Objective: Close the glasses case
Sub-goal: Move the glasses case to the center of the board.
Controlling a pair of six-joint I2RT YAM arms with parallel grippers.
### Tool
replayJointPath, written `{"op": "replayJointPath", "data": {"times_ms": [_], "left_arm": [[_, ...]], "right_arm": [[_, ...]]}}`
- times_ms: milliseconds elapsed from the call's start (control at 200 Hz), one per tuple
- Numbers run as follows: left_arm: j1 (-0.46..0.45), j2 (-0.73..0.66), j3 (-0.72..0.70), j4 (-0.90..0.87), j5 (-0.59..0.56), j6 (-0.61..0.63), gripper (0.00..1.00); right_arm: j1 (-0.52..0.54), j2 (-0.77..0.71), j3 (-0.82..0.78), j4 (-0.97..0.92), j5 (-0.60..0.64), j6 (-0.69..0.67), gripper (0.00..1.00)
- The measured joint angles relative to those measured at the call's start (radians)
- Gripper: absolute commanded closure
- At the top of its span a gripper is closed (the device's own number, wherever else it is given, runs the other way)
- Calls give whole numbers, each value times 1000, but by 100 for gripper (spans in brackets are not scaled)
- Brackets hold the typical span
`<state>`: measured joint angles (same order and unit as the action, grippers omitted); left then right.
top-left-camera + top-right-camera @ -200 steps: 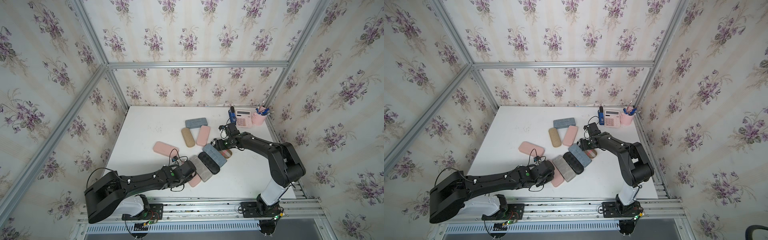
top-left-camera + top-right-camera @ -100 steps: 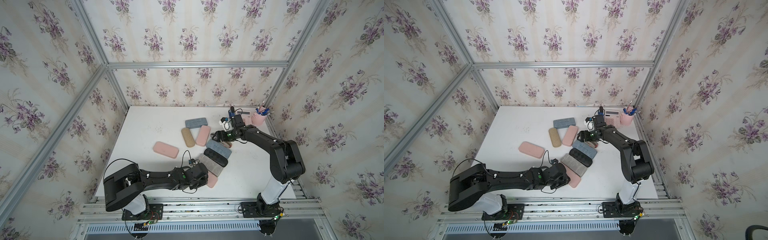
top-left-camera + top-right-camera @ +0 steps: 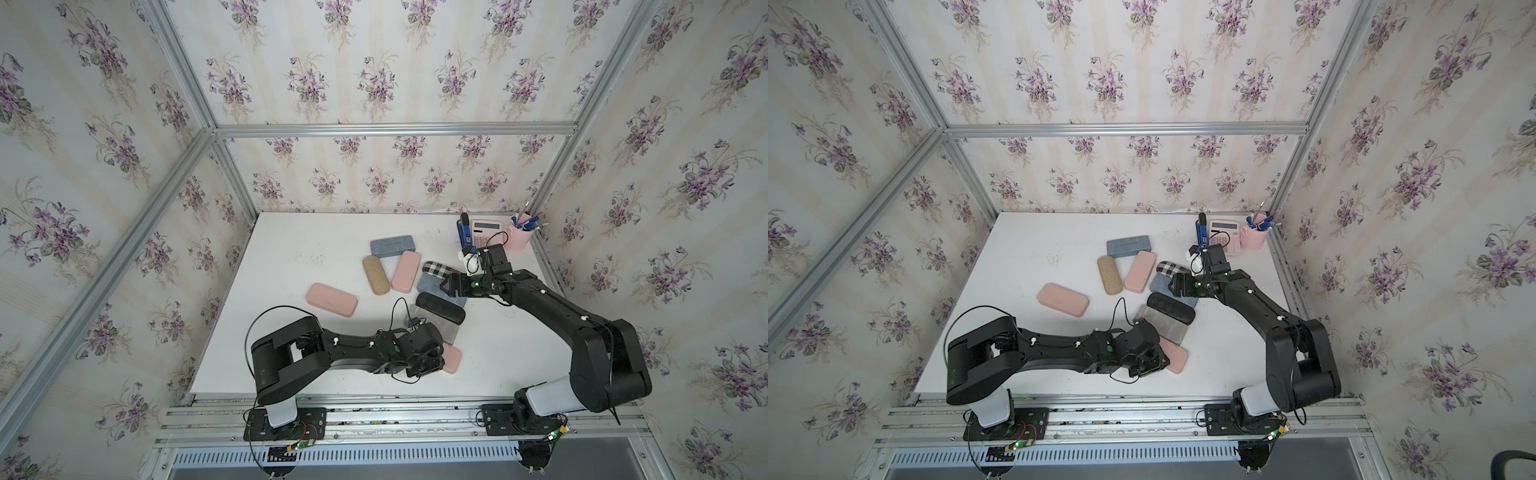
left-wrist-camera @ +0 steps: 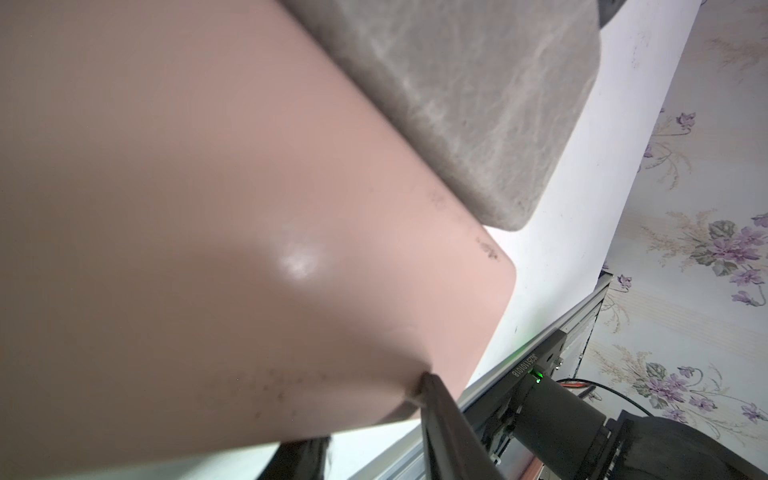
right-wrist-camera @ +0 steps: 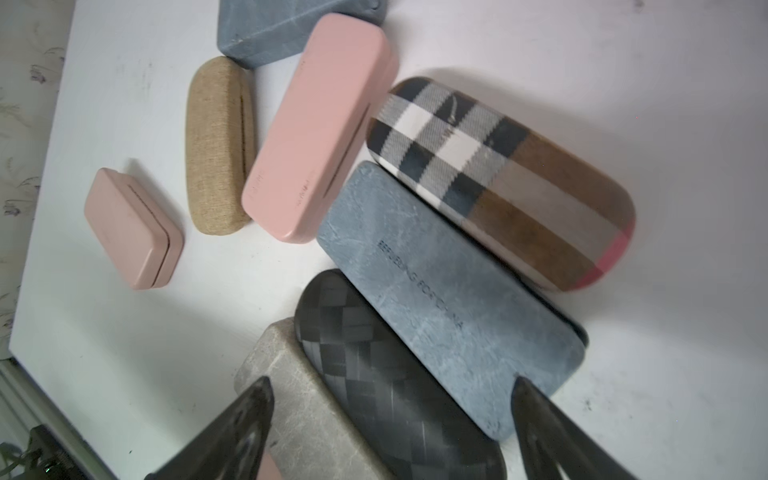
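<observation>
**Progress.** No case on the surface [image 3: 316,245] shows a raised lid in any view. Eight lie in plain sight, flat, seams together. The ninth, the near pink case [image 3: 452,359], sits lower centre in both top views, one end hidden under the left arm's wrist.

- In the left wrist view this case fills most of the frame.
- One of the left fingers [image 4: 446,428] touches its edge and the other shows at the bottom of the frame, by the case's near edge. I cannot tell whether they grasp it or only press.
- Judgement: this is the case in hand. If its lid is down, only letting go and backing off remain. The seam is not visible, so this is unconfirmed.

The right fingers [image 5: 544,432], centre right in the top views, are released and spread wide. Nothing is between them, and they hang over the cluster of cases.

**Count, left to right in a top view:**
1. far pink case [image 3: 331,300]
2. tan case [image 3: 375,275]
3. upper blue-grey case [image 3: 392,245]
4. middle pink case [image 3: 406,271]
5. lower blue-grey case [image 3: 430,286]
6. plaid case [image 3: 435,268]
7. black woven case [image 3: 439,308]
8. grey marbled case [image 3: 446,332]
9. near pink case

Totals:

| Case | Number |
|---|---|
| pink | 3 |
| blue-grey | 2 |
| tan | 1 |
| plaid | 1 |
| black woven | 1 |
| grey marbled | 1 |
| all cases | 9 |

Upper right of the frame: 1 blue-and-black object [image 3: 464,232], 1 calculator [image 3: 487,233], 1 pink pen cup [image 3: 519,240].
</observation>
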<state>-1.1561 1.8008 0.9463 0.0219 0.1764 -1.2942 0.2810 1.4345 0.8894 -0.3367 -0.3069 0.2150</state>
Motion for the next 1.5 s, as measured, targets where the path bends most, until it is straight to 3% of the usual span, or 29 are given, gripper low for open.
{"op": "replayJointPath", "data": {"times_ms": [370,605,784,904,944,1004,1139,1259,1329,1394,1504], "left_arm": [[2,156,200,-29,-2,14,62],[1,193,232,8,-36,-58,62],[3,201,274,-40,-121,-106,58],[14,178,285,-85,-177,-113,47],[17,153,285,-101,-190,-112,45],[19,101,275,-121,-208,-97,35],[19,-103,188,-148,-253,-48,0],[39,-299,154,-265,-311,28,0],[111,-421,138,-342,-323,90,0],[214,-533,94,-390,-320,144,0],[478,-739,-31,-508,-307,233,0]], "right_arm": [[-22,-306,-154,2,51,83,11],[-22,-383,-191,-12,50,107,10],[-22,-408,-212,-21,48,122,10],[-22,-414,-206,-24,39,126,10],[-22,-415,-200,-26,34,126,10],[-22,-422,-189,-27,29,127,10],[-22,-441,-160,-31,6,132,10],[-22,-423,-143,-13,-43,153,10],[-9,-380,-138,18,-77,175,10],[46,-314,-106,24,-78,183,10],[198,-130,42,55,-71,185,10]]}}
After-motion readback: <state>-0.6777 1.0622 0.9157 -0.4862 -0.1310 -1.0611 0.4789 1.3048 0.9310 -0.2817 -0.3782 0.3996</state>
